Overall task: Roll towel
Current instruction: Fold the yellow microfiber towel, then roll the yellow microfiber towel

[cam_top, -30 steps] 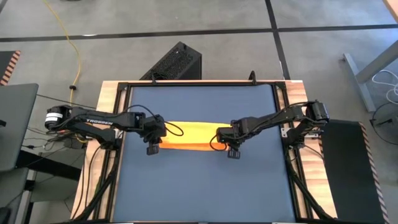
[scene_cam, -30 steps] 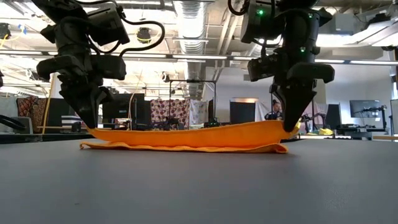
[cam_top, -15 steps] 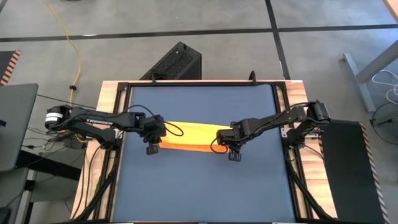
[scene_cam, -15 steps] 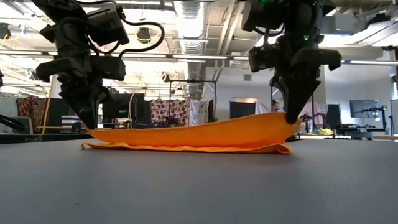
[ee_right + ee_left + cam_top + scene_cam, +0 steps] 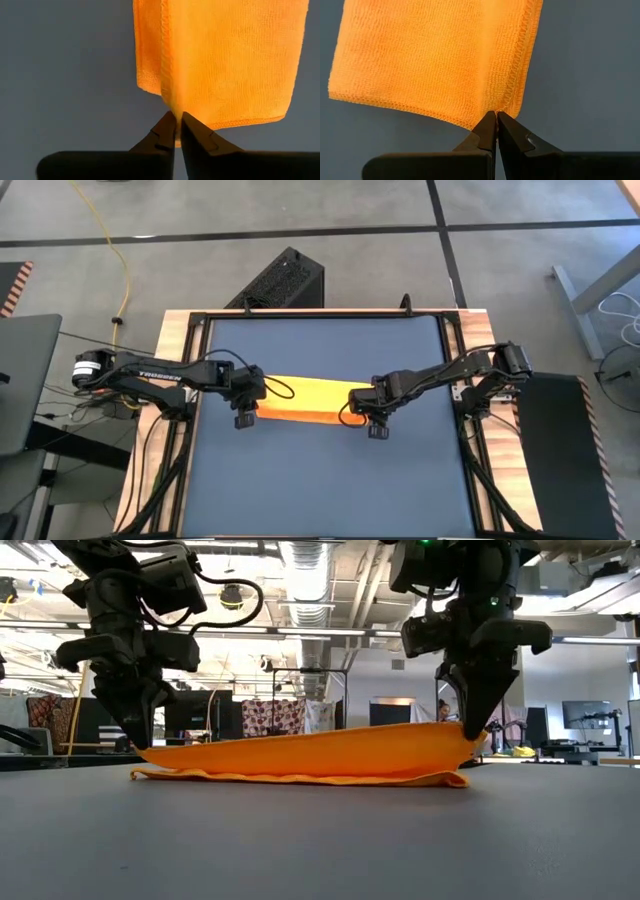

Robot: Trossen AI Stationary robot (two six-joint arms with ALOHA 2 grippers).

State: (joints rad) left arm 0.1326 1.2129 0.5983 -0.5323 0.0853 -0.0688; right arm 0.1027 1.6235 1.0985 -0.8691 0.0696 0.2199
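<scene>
The yellow-orange towel [image 5: 305,399] lies folded in the middle of the dark blue table [image 5: 320,480], long from left to right. Its lower layer [image 5: 300,778] lies flat on the table, and its upper layer [image 5: 310,752] is raised at both ends. My left gripper [image 5: 243,410] is shut on the towel's left end; it shows at the left of the low view [image 5: 141,744]. My right gripper [image 5: 374,418] is shut on the right end, which stands a little higher [image 5: 468,732]. My left gripper pinches the towel's near left corner [image 5: 506,106] beside the stitched hem, between its two fingertips. The fingers point down from above. The held end is raised just off the table; the lower layer lies flat. My right gripper pinches the near edge at the towel's right end [image 5: 172,107] between its two fingertips, by a fold line. The fingers point down from above. The held end [image 5: 455,740] is lifted clear of the lower layer, and the cloth slopes down toward the left gripper.
Bare blue tabletop lies on all sides of the towel, with the most room toward the near edge [image 5: 320,500]. A black box [image 5: 280,280] stands on the floor beyond the far edge. Wooden side rails [image 5: 170,380] flank the table.
My right gripper has gone up a little with the towel's right end, so the upper layer now arches higher over the lower one. The lower layer has stayed flat on the table.
</scene>
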